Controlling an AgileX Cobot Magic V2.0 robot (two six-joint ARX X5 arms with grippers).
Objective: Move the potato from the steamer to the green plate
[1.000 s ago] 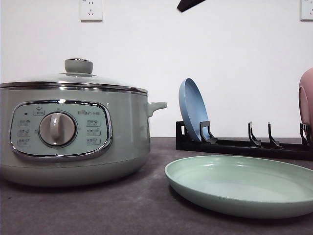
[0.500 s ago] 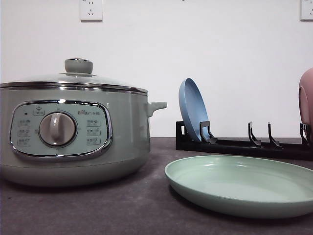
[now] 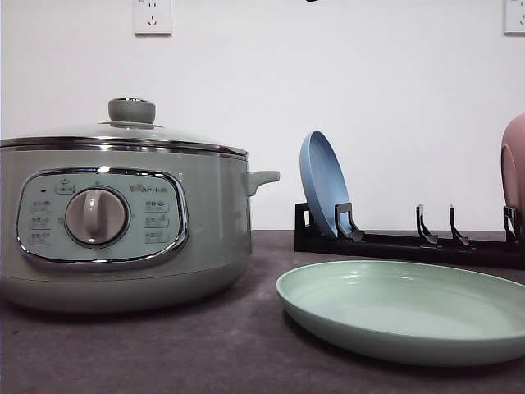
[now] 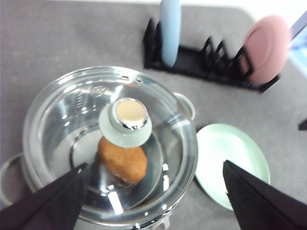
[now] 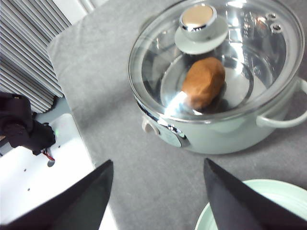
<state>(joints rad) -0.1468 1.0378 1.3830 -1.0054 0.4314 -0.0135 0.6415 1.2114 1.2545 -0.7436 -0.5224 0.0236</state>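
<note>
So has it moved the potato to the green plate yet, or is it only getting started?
Only starting. Nothing looks done: the potato lies inside the steamer under the closed glass lid, and the green plate has nothing on it. Both grippers, left and right, hang open above the table, holding nothing. Left to do: lift the lid, grasp the potato, set it on the plate.

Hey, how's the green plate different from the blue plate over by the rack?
The green plate lies flat on the table, beside the steamer; the blue plate stands on edge in the black rack. The green plate is pale mint, the blue plate a soft sky blue. The green plate sits nearer the camera in the front view, the blue plate behind it. Both are round, glossy and empty.
</note>
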